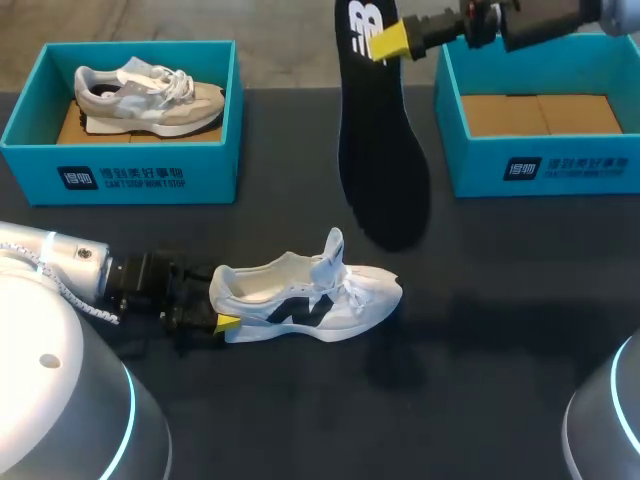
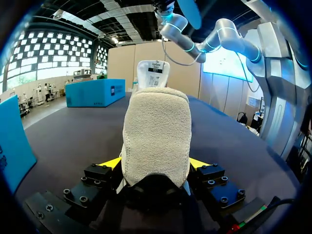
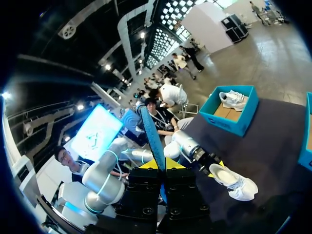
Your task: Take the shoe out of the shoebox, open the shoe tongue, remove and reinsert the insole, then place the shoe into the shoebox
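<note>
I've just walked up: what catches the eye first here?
A long black insole hangs in the air, pinched at one end by the right gripper. Close by, a white shoe stands on the dark table, its heel clamped in the left gripper.

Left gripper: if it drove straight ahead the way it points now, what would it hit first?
The white shoe. The left gripper is shut on its heel, pointing toward the toe, so it would probably just push the shoe along the table.
</note>
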`<move>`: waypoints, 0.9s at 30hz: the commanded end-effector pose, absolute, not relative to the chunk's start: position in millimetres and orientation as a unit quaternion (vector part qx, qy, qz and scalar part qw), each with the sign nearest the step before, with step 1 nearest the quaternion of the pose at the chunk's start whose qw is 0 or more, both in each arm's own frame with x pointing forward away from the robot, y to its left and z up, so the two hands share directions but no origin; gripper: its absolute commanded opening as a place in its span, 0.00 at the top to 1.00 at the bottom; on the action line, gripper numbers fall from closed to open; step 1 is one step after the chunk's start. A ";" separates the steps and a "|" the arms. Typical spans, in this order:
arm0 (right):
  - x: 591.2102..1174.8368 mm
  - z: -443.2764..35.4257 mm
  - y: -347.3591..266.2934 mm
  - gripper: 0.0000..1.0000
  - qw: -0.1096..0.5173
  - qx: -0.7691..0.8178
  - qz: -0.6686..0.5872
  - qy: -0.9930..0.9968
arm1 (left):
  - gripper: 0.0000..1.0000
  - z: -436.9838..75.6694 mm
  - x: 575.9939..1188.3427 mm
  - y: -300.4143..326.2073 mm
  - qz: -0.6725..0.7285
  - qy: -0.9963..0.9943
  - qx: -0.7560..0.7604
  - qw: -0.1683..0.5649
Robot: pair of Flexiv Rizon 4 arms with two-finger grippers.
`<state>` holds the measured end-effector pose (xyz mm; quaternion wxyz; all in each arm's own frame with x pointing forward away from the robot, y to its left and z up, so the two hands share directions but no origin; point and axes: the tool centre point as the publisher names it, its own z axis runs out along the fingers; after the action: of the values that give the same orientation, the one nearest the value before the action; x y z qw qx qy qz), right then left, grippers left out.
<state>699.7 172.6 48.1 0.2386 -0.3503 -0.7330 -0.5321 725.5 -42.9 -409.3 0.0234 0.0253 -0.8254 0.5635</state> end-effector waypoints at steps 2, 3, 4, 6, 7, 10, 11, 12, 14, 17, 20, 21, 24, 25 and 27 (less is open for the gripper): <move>680.6 48.0 160.3 1.00 0.231 -0.362 -0.537 -0.726 | 1.00 -412.5 727.1 -44.0 0.563 -0.826 0.025 0.024; 678.2 47.9 159.7 1.00 0.237 -0.364 -0.536 -0.724 | 1.00 -412.5 727.1 -44.0 0.563 -0.826 0.025 0.024; 675.8 47.8 159.2 1.00 0.241 -0.366 -0.533 -0.723 | 1.00 -412.5 727.1 -44.0 0.563 -0.826 0.025 0.024; 670.8 47.1 158.0 1.00 0.247 -0.371 -0.531 -0.721 | 1.00 -412.5 727.1 -44.0 0.563 -0.826 0.025 0.024; 668.0 46.7 157.5 1.00 0.249 -0.372 -0.529 -0.721 | 1.00 -412.5 727.1 -44.0 0.563 -0.826 0.025 0.024; 659.3 44.5 156.2 1.00 0.251 -0.375 -0.525 -0.722 | 1.00 -412.5 727.1 -44.0 0.563 -0.826 0.025 0.024; 656.0 43.2 156.6 1.00 0.253 -0.376 -0.523 -0.722 | 1.00 -412.5 727.1 -44.0 0.563 -0.826 0.025 0.024; 652.8 41.5 157.1 1.00 0.258 -0.376 -0.520 -0.723 | 1.00 -412.5 727.1 -44.0 0.563 -0.826 0.025 0.024; 647.0 37.4 157.6 1.00 0.261 -0.378 -0.516 -0.723 | 1.00 -412.5 727.1 -44.0 0.563 -0.826 0.025 0.024; 641.0 31.0 157.2 1.00 0.267 -0.383 -0.513 -0.720 | 1.00 -412.5 727.1 -44.0 0.563 -0.826 0.025 0.024; 636.8 25.0 157.9 1.00 0.273 -0.388 -0.513 -0.715 | 1.00 -412.5 727.1 -44.0 0.563 -0.826 0.025 0.024; 636.2 23.0 158.2 1.00 0.274 -0.391 -0.514 -0.713 | 1.00 -412.5 727.1 -44.0 0.563 -0.826 0.025 0.024; 635.3 19.7 159.5 1.00 0.272 -0.398 -0.524 -0.703 | 1.00 -412.5 727.1 -44.0 0.563 -0.826 0.025 0.024; 635.3 19.3 159.9 1.00 0.270 -0.400 -0.528 -0.699 | 1.00 -412.5 727.1 -44.0 0.563 -0.826 0.025 0.024; 636.3 18.8 160.8 1.00 0.268 -0.401 -0.528 -0.699 | 1.00 -412.5 727.1 -44.0 0.563 -0.826 0.025 0.024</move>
<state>641.2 158.8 25.2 0.2721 -0.3972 -0.7061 -0.5193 725.6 -42.8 -409.3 0.0234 0.0253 -0.8254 0.5635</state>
